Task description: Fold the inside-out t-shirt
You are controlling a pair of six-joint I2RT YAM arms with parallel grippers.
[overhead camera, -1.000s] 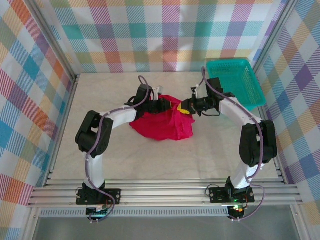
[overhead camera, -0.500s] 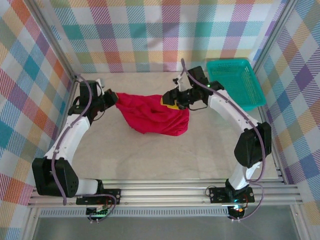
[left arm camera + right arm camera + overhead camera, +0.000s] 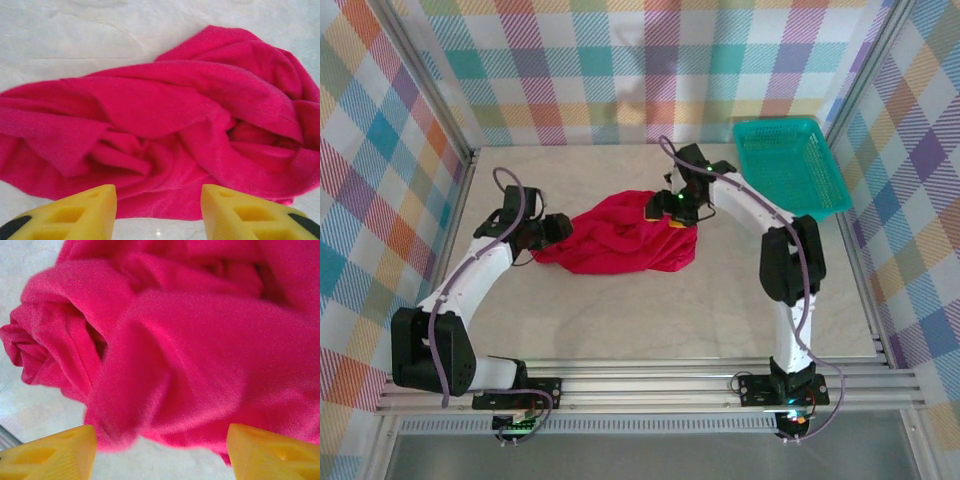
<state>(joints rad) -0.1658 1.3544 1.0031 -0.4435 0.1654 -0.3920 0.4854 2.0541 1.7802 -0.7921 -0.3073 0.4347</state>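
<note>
The red t-shirt (image 3: 616,238) lies crumpled in a loose heap on the table, stretched left to right. Its folds show close up in the left wrist view (image 3: 165,125) and the right wrist view (image 3: 190,350); no neck tag shows. My left gripper (image 3: 560,227) sits at the shirt's left end, open, its yellow fingers (image 3: 80,212) above the cloth edge with red cloth below them (image 3: 159,220). My right gripper (image 3: 665,207) hovers at the shirt's upper right, open, with nothing between its fingers (image 3: 55,450).
A teal plastic basket (image 3: 790,165) stands at the back right corner. The pale table (image 3: 650,320) stretches bare in front of the shirt. Checked walls and metal rails close in the sides.
The left gripper has let go of the shirt and moved left, rising slightly. The right gripper has opened and shifted left. The shirt, stretched between them before, has slumped flat.
</note>
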